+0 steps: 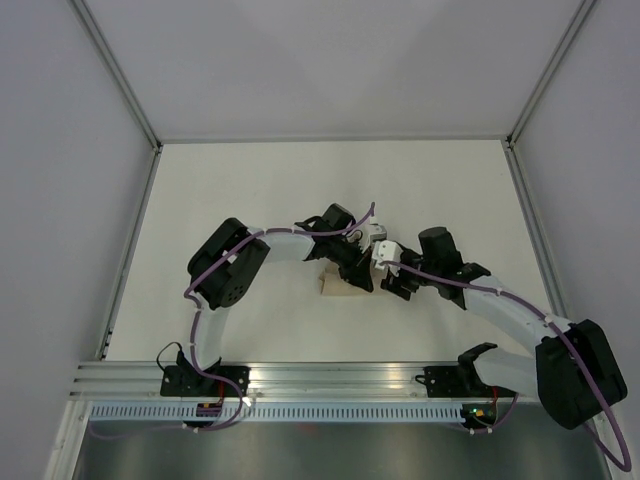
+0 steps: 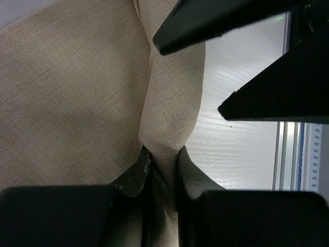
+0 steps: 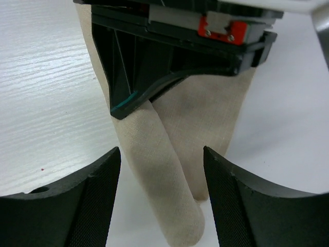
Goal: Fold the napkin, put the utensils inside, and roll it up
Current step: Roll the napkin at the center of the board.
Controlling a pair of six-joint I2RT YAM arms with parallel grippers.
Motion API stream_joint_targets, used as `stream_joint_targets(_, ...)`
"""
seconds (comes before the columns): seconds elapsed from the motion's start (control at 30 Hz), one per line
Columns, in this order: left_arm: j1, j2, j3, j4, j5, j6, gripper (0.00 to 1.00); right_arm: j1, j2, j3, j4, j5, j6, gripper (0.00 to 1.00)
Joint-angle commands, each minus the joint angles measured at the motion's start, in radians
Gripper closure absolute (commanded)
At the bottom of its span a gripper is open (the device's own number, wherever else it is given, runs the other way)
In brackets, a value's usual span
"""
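Note:
The tan napkin (image 1: 327,284) lies in the middle of the table, part of it rolled into a tube (image 3: 160,180) and part still flat (image 2: 67,103). My left gripper (image 2: 164,152) is shut partway along the roll, the cloth pinched between its jaws. From the opposite side, my right gripper (image 3: 160,152) stands open with its fingers (image 3: 97,180) on either side of the roll's free end, apart from the cloth. In the top view the left gripper (image 1: 355,272) and right gripper (image 1: 398,283) meet over the napkin and hide most of it. The utensils are out of view.
The white table (image 1: 300,190) is fenced by white walls with a metal frame (image 1: 130,240). An aluminium rail (image 1: 330,378) carrying both arm bases runs along the near edge. The right gripper's black fingers (image 2: 277,87) cross the top right of the left wrist view.

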Motion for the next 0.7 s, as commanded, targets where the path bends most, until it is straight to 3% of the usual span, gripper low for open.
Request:
stream_joint_targets(0.0,-0.007,0.058,-0.007,-0.107,-0.034,-0.018,0.98,0.060,-0.017,-0.025,0.084,0.069,-0.044,0.29)
stream_joint_targets(0.37,-0.004,0.071,-0.005,-0.108,-0.034,-0.018,0.98,0.222,0.008,-0.158,0.258,0.309,-0.074,0.29)
stream_joint_targets(0.5,-0.002,0.071,-0.004,-0.108,-0.029,-0.018,0.98,0.244,0.058,-0.145,0.280,0.320,-0.071,0.31)
stream_joint_targets(0.67,-0.002,0.074,-0.002,-0.105,-0.010,-0.017,0.98,0.249,0.094,-0.132,0.291,0.331,-0.077,0.42)
